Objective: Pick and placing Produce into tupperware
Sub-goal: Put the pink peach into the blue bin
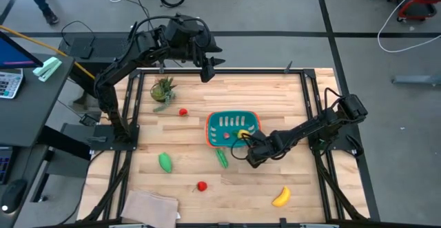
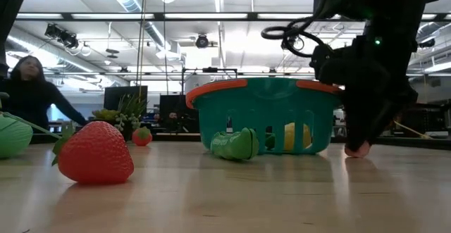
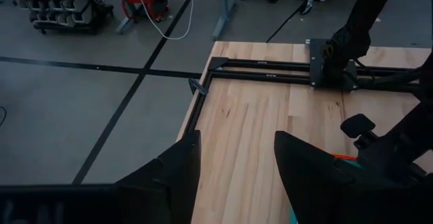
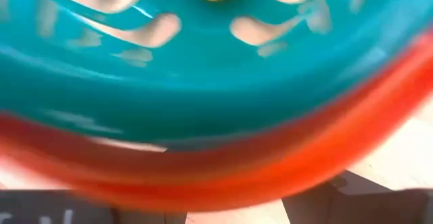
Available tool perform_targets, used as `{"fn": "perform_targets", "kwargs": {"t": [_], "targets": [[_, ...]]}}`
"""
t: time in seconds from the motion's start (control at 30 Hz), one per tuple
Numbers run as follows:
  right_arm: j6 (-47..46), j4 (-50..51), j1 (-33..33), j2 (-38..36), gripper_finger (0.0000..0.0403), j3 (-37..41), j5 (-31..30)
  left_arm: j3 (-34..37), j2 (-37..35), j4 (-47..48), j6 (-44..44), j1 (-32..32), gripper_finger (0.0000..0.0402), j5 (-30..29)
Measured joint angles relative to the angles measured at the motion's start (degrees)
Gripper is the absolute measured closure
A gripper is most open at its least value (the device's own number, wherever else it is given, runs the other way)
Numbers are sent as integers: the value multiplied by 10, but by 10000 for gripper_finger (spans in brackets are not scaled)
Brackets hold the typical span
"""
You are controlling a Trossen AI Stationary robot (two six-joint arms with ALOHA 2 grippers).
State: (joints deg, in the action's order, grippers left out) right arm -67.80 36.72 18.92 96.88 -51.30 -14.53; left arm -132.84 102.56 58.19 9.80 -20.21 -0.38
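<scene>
The teal basket [image 1: 232, 126] with its orange-red rim stands mid-table, and a yellow chunk [image 1: 242, 134] lies inside it. My right gripper [image 1: 249, 149] is low at the basket's near right corner, open, with the rim [image 4: 223, 170] close in front of its fingers. A green pod [image 1: 222, 158] lies on the table by the basket's near side. A second green piece [image 1: 165, 162], two red pieces [image 1: 202, 185] [image 1: 182, 112] and a banana [image 1: 280, 197] also lie on the table. My left gripper [image 1: 207, 66] waits open, raised over the far edge. My right gripper stands right at the basket's orange-red rim [image 4: 223, 170], coming steeply down from the table's near right side, with a finger [image 4: 352, 200] on each side of the view. Whether the fingers touch the rim, I cannot tell.
A spiky potted plant [image 1: 163, 90] stands far left. A tan cloth [image 1: 148, 206] lies at the near left edge. Black frame rails run along the table's sides [image 1: 313, 90]. Bare wood shows between the basket and the banana. A person [image 2: 32, 92] is in the room behind.
</scene>
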Motion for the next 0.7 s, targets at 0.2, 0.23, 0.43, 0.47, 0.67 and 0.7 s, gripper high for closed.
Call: {"fn": "perform_targets", "kwargs": {"t": [0.2,0.23,0.43,0.47,0.67,0.7], "targets": [[-1,-27,0,-1,224,21,1,0,0,0,0,0,208,0],[-1,-29,0,-1,229,21,1,0,0,0,0,0,209,0],[0,-55,-1,0,252,21,-2,0,0,-1,0,0,209,0],[-1,-56,-1,0,256,21,-3,0,0,-1,0,0,208,0],[-12,-54,-1,-2,301,21,6,0,0,-1,0,0,212,0],[-14,-55,-1,-4,310,21,14,0,0,-1,0,0,214,0]]}}
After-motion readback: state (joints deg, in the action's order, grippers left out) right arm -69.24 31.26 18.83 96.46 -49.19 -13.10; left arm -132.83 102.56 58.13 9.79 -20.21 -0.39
